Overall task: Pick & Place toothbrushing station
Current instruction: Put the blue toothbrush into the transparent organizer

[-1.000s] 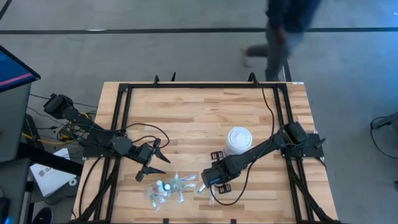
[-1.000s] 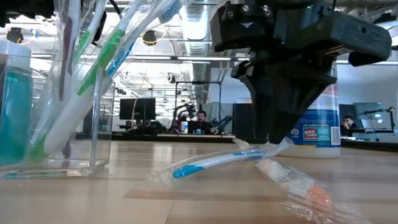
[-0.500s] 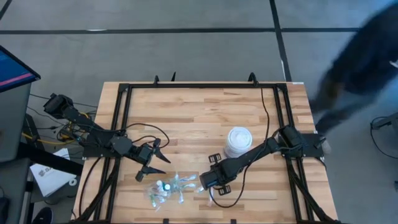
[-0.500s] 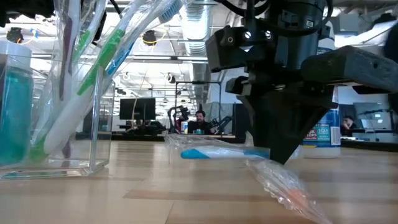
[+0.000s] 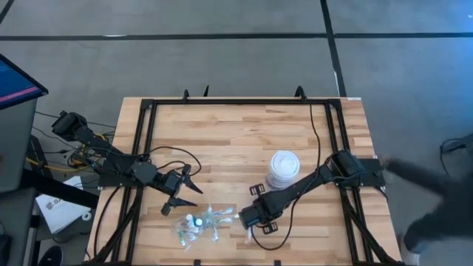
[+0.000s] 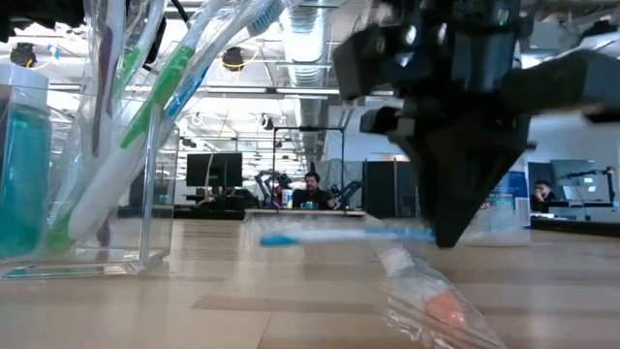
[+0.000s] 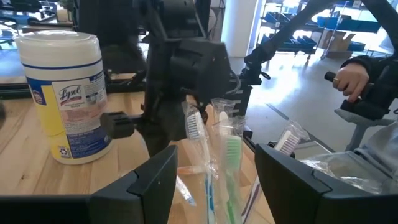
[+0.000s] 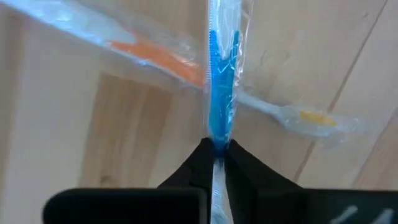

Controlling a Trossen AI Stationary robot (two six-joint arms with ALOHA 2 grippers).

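My right gripper (image 5: 250,216) (image 6: 448,237) points down near the table's near edge, shut on a blue-accented toothbrush (image 8: 221,93) (image 6: 339,234) in a clear wrapper. This brush crosses over an orange-accented wrapped toothbrush (image 8: 155,53) (image 6: 431,305) that lies flat on the wood. To the left, a clear holder (image 6: 97,194) (image 5: 198,224) stands on the table with several toothbrushes (image 7: 214,146) leaning in it and a teal bottle (image 6: 21,174). My left gripper (image 5: 185,193) (image 7: 214,183) waits open and level just beyond the holder's far left. My right gripper pinches the blue toothbrush partway along, at the near end of its blue part (image 8: 216,138), between its two fingertips (image 8: 196,163). The fingers come from above and lie across the brush. The brush shows level in the low view; whether it is clear of the table I cannot tell.
A white wipes canister (image 5: 283,168) (image 7: 65,93) stands behind the right gripper. A black frame (image 5: 144,148) runs along the table's left, far and right sides. A person's hand (image 7: 348,78) shows beyond the table.
My right gripper has sunk a little and shut on the blue toothbrush. The brush, which slanted with its blue end low toward the near side, has swung round and now shows level. A person has walked past the table's far and right sides.
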